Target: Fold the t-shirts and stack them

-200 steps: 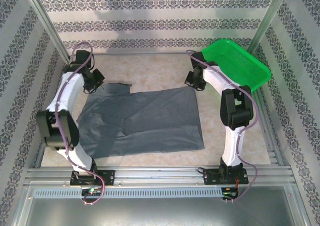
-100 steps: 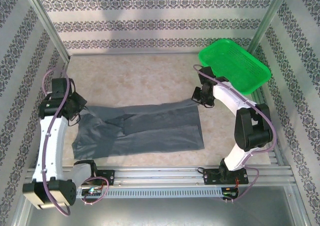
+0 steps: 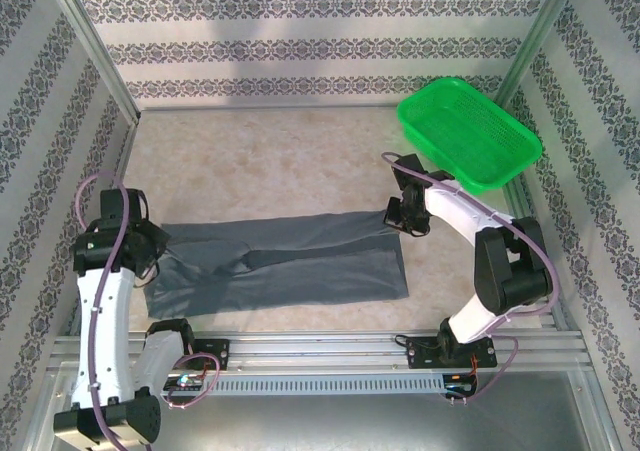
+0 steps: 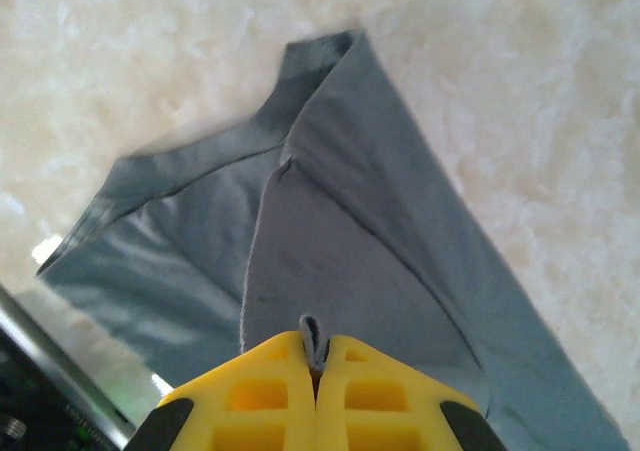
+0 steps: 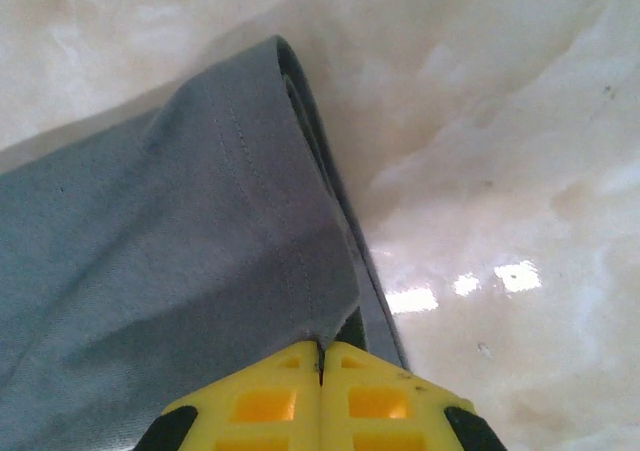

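From above, the dark slate-grey t-shirt lies as a long, low band across the near part of the pale marbled table, doubled over on itself, its near edge close to the metal rail at the front. The left gripper sits at the shirt's left end and the right gripper at its far right corner, the left raised well above the table and the right down at the cloth. A green mesh basket rests at the far right, propped against the wall, apart from the shirt. In the left wrist view, the left gripper has its yellow fingers pressed together with a small pinch of grey fabric poking up between the tips; the t-shirt runs away from them in a folded flap with a crease, lying on the table. In the right wrist view, the right gripper is likewise closed tight, the hemmed, rolled-over edge of the t-shirt running into the seam between its fingers, with glossy table to the right.
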You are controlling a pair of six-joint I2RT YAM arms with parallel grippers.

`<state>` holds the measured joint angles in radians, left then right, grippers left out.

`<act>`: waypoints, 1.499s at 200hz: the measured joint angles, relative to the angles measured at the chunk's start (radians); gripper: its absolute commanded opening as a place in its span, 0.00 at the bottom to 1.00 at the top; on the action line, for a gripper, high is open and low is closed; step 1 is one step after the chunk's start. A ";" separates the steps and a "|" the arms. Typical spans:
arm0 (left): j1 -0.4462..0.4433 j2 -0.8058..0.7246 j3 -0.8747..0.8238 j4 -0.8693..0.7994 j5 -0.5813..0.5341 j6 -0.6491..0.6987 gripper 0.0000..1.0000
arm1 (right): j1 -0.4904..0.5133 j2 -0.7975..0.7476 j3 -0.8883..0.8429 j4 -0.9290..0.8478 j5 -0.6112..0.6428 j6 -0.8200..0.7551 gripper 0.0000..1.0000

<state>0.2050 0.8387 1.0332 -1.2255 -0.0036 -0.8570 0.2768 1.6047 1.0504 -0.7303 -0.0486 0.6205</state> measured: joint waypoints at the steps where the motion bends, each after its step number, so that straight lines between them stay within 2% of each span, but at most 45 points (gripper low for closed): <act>1: 0.000 -0.001 -0.002 -0.001 0.000 -0.001 0.00 | 0.001 -0.001 -0.001 0.000 0.000 0.000 0.00; 36: 0.000 -0.043 -0.084 -0.027 0.011 -0.039 0.00 | 0.010 -0.047 -0.047 -0.011 0.008 0.000 0.00; 119: 0.000 -0.051 -0.116 -0.039 -0.001 -0.052 0.00 | 0.034 -0.085 -0.105 -0.026 0.032 0.002 0.00; 133: 0.000 -0.053 -0.140 -0.039 -0.001 -0.055 0.00 | 0.035 -0.093 -0.119 -0.027 0.034 0.003 0.07; 156: 0.000 -0.055 -0.166 -0.039 -0.001 -0.061 0.00 | 0.035 -0.097 -0.124 -0.029 0.034 0.004 0.12; 172: 0.000 -0.060 -0.180 -0.039 -0.001 -0.066 0.00 | 0.035 -0.098 -0.124 -0.031 0.036 0.009 0.21; 216: 0.000 -0.084 -0.250 -0.034 0.003 -0.080 0.00 | 0.035 -0.154 -0.124 -0.056 0.053 0.015 0.28; 248: 0.000 -0.086 -0.280 -0.019 0.007 -0.091 0.00 | 0.051 -0.180 -0.114 -0.057 0.059 0.032 0.27; 284: 0.000 -0.087 -0.281 -0.016 0.015 -0.095 0.00 | 0.114 -0.087 -0.055 -0.041 0.051 0.051 0.27; 300: 0.000 -0.088 -0.272 -0.017 0.021 -0.099 0.00 | 0.126 -0.021 -0.039 -0.026 0.038 0.061 0.19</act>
<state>0.2050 0.7509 0.7616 -1.2423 0.0170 -0.9562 0.4026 1.5841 1.0119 -0.7563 -0.0109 0.6815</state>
